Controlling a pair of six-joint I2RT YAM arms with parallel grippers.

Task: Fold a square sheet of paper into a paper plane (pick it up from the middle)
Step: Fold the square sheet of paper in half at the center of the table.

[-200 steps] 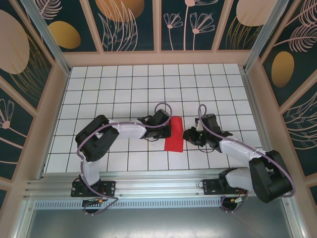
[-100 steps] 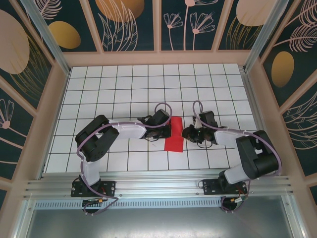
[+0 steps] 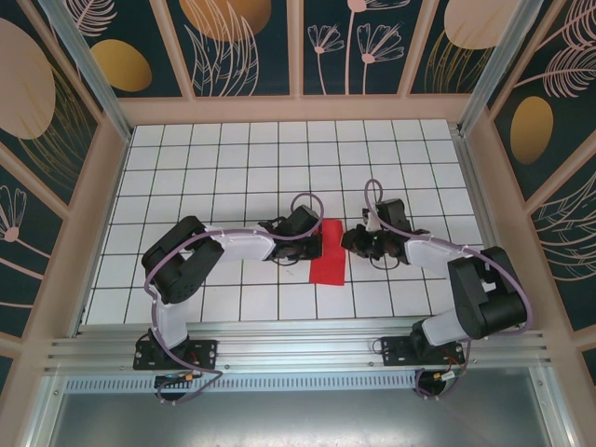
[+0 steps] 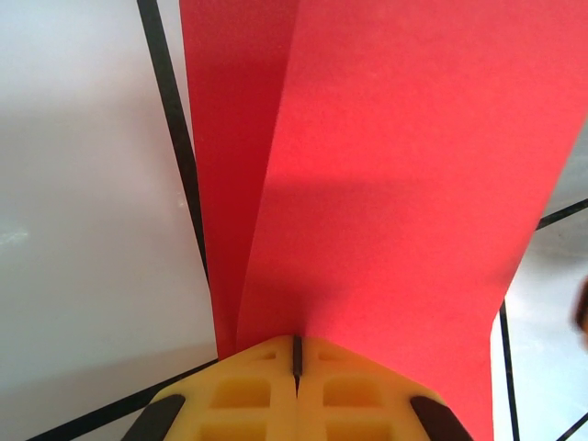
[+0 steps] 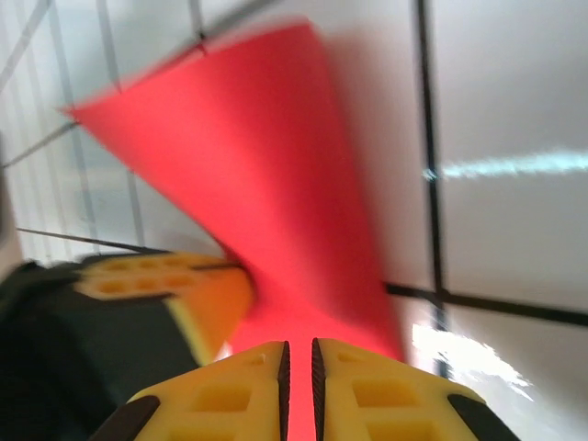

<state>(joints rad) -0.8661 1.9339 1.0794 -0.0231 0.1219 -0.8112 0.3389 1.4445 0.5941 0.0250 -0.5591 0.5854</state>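
Observation:
The square sheet of paper (image 3: 328,265) is bright red and lies folded into a narrow strip near the table's middle. My left gripper (image 3: 317,244) is at its left edge and my right gripper (image 3: 348,242) at its right edge. In the left wrist view the left gripper (image 4: 296,354) is shut on the paper (image 4: 386,165), whose two layers spread away from the pads. In the right wrist view the paper (image 5: 257,156) curls up into the right gripper (image 5: 297,363). Its pads are closed to a thin slit with red in it. The left gripper's yellow fingers (image 5: 156,276) sit just left.
The white grid table (image 3: 233,168) is fenced by wooden walls on three sides. An aluminium rail (image 3: 298,349) runs along the near edge. The left arm's elbow (image 3: 172,261) and the right arm's elbow (image 3: 484,298) stand at either side.
My right gripper has shifted a little toward the far side along the paper's right edge, and its elbow has drawn in. The left gripper and the paper have stayed in place.

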